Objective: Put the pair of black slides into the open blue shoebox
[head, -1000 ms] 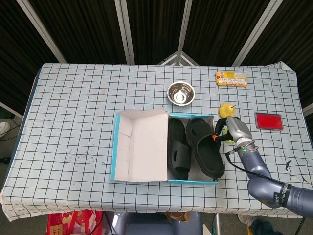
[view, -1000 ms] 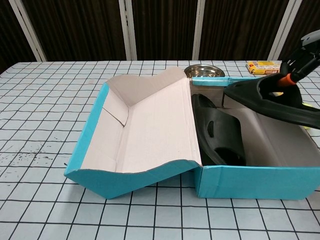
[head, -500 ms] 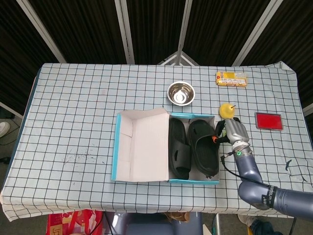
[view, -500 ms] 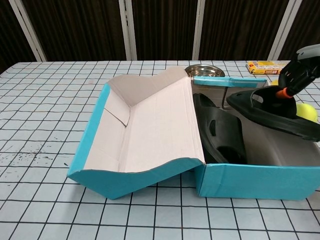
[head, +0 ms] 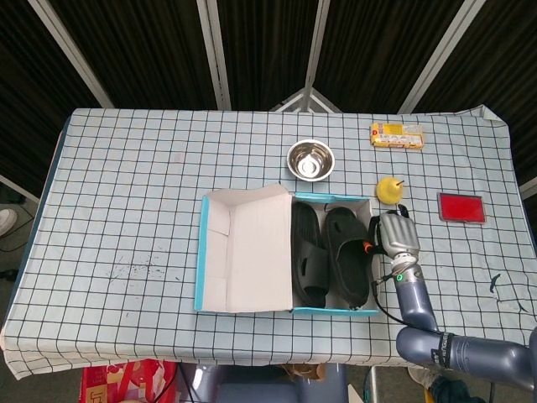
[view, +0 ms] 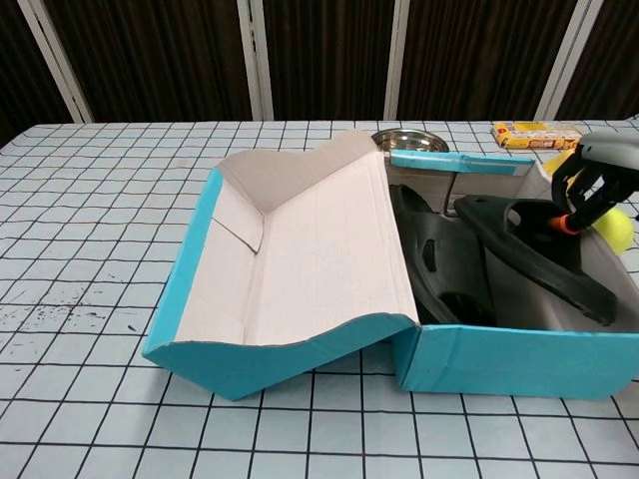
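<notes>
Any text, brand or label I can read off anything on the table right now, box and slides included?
Yellow packet: printed red marks and white panels, too small and blurred to read.
Blue shoebox: no lettering on the sides that show.
Black slides: no brand mark visible.
Red card: plain, no text to make out.
Nothing legible in either view.

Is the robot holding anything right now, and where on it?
Yes: the right hand grips the second black slide by its right edge, inside the blue shoebox.
</notes>
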`<action>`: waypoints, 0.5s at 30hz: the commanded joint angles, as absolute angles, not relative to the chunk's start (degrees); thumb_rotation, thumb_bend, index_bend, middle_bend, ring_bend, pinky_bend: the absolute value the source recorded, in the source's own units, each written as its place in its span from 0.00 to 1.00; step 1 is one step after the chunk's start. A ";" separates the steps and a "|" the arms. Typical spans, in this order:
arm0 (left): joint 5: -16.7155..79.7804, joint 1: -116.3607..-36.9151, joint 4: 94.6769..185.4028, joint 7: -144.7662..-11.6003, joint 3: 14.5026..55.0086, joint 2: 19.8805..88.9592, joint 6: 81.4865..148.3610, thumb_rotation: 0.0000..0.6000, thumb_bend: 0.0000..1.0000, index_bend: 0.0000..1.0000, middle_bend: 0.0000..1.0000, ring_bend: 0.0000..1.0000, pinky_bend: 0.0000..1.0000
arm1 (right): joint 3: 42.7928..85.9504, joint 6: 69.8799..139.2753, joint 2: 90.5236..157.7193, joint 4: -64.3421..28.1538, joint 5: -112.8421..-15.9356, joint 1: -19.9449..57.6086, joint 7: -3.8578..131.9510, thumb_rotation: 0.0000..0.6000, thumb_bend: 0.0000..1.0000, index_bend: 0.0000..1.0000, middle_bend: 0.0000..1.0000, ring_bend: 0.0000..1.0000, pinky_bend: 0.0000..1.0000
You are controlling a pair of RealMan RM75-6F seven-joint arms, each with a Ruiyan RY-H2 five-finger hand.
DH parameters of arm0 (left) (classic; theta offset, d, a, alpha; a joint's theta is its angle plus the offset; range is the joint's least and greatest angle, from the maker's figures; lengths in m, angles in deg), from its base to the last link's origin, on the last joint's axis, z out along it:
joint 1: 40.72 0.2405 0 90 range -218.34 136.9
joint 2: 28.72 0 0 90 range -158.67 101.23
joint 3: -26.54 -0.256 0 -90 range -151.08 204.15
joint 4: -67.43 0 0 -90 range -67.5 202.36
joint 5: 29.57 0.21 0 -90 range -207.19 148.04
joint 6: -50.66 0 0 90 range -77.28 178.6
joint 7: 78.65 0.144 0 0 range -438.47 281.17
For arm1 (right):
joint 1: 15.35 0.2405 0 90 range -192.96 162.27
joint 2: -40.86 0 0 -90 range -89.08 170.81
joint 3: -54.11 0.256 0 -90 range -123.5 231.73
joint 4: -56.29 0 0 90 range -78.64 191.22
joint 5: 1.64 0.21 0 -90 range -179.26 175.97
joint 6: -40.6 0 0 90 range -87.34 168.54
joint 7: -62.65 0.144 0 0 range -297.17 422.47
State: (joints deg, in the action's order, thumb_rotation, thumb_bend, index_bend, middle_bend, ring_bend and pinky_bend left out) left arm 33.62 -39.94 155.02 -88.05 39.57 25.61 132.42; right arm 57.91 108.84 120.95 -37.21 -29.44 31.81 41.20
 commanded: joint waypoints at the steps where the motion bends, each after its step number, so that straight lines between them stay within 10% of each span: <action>1: 33.65 -39.88 155.00 -88.15 39.56 25.60 132.44 1.00 0.81 0.17 0.05 0.00 0.05 | 57.59 111.75 123.03 -36.55 -31.08 30.93 37.71 1.00 0.58 0.67 0.57 0.24 0.00; 15: 33.73 -39.74 154.85 -88.85 39.59 25.48 132.36 1.00 0.81 0.17 0.05 0.00 0.05 | 58.66 118.98 128.66 -35.27 -35.85 28.84 27.46 1.00 0.59 0.67 0.58 0.24 0.00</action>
